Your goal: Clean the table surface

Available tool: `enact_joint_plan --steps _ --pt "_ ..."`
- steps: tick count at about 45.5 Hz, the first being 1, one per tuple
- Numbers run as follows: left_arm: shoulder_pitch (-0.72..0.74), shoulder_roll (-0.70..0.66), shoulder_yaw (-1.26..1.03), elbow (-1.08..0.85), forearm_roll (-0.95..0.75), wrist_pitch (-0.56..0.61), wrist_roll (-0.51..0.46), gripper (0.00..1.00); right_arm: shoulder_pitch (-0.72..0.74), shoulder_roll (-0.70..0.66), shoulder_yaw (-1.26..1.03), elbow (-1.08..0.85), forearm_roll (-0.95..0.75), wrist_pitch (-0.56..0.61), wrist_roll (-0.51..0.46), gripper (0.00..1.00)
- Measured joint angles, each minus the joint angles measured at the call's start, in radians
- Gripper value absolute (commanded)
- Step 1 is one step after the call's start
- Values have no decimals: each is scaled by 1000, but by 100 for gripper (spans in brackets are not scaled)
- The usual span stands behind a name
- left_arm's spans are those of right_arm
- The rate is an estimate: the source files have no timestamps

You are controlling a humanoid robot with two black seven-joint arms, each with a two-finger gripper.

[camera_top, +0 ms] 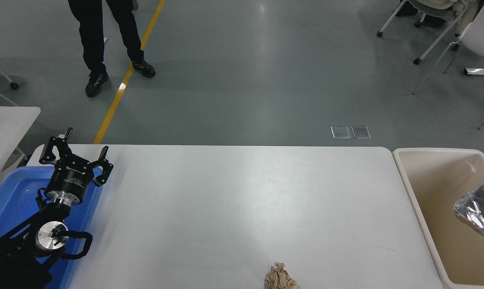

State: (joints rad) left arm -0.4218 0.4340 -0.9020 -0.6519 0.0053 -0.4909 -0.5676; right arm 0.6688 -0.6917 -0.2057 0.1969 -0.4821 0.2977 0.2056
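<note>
The white table surface (234, 200) fills the lower part of the head view. A crumpled beige paper wad (280, 277) lies on it at the front edge, right of the middle. My left gripper (78, 152) is parked at the lower left over a blue tray, its fingers spread open and empty. My right arm and gripper are out of view.
A blue tray (13, 196) sits on the table's left end under my left arm. A beige plastic bin (438, 208) stands at the table's right end with a crinkled clear plastic bag (480, 208) held over it. A person's legs (105, 44) stand on the floor at the far left. A smaller white table (5, 120) is at the left edge.
</note>
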Motion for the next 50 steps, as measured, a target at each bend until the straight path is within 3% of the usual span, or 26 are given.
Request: enact_joint_plan --steps 45,48,50 --pt "0 0 0 0 0 0 0 99 -26 102 -1 -83 1 -27 -1 0" --pt "0 0 0 0 0 0 0 99 -26 105 -1 -85 1 -35 -1 6" --pt "0 0 0 0 0 0 0 99 -26 106 -1 -86 1 -43 -1 20"
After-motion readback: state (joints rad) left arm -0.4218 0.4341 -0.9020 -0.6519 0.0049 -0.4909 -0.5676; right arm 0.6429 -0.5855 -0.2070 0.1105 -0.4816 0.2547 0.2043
